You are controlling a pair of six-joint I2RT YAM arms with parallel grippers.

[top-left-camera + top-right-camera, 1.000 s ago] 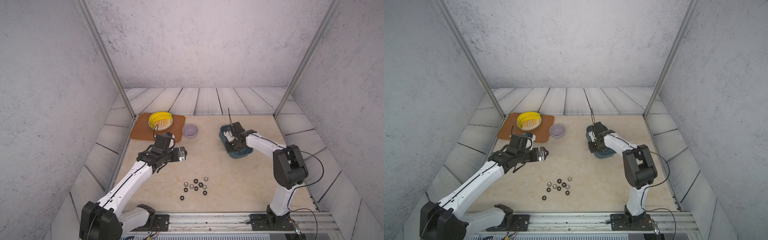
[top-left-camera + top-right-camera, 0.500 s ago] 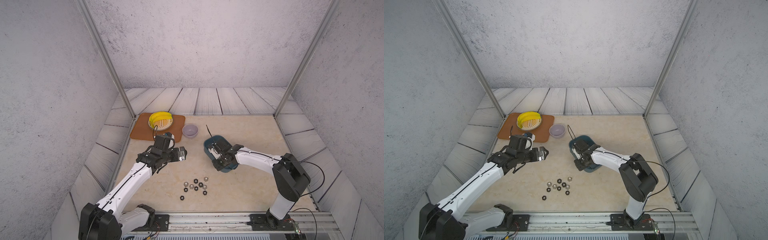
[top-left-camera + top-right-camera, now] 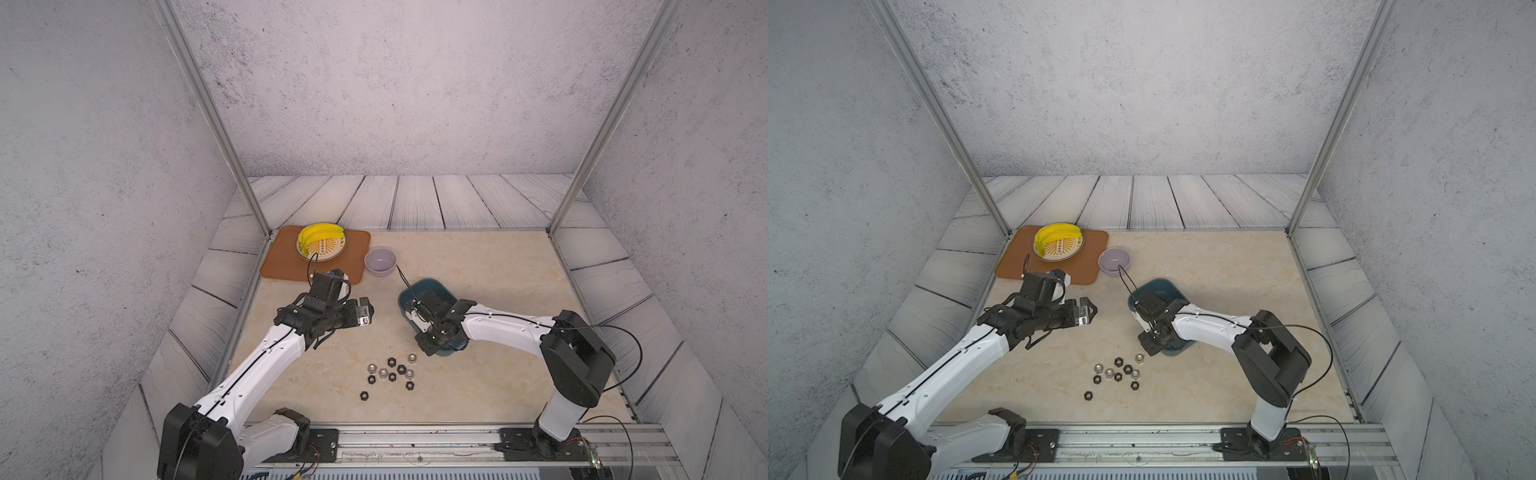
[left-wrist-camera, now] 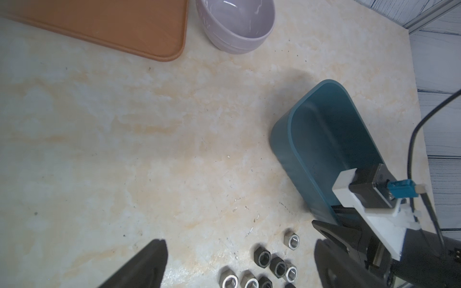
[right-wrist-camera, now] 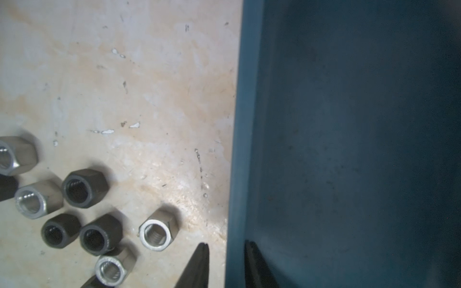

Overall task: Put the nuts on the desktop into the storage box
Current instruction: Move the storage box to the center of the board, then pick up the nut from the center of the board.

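Observation:
The nuts (image 3: 392, 374), black and silver, lie in a loose cluster on the beige desktop (image 3: 498, 270) near its front; both top views show them (image 3: 1119, 374). The teal storage box (image 3: 432, 284) sits just behind and right of them, its near corner close to the nearest silver nut (image 5: 154, 235). My right gripper (image 3: 429, 347) straddles the box's side wall (image 5: 245, 124): one finger is inside, the other outside with a small gap to the wall, so the jaws stand slightly open. My left gripper (image 3: 366, 311) hovers wide open and empty, left of the box and behind the nuts (image 4: 270, 264).
A lavender bowl (image 3: 380, 262) stands behind the box. Left of it lies an orange mat (image 3: 286, 266) bearing a plate (image 3: 332, 253) of bananas (image 3: 318, 237). Metal frame posts rise at the desktop's back corners, and grey planks surround it.
My right gripper has dragged the storage box from the right toward the middle front, close to the nuts, and its jaws have just loosened on the wall. The left arm has barely moved.

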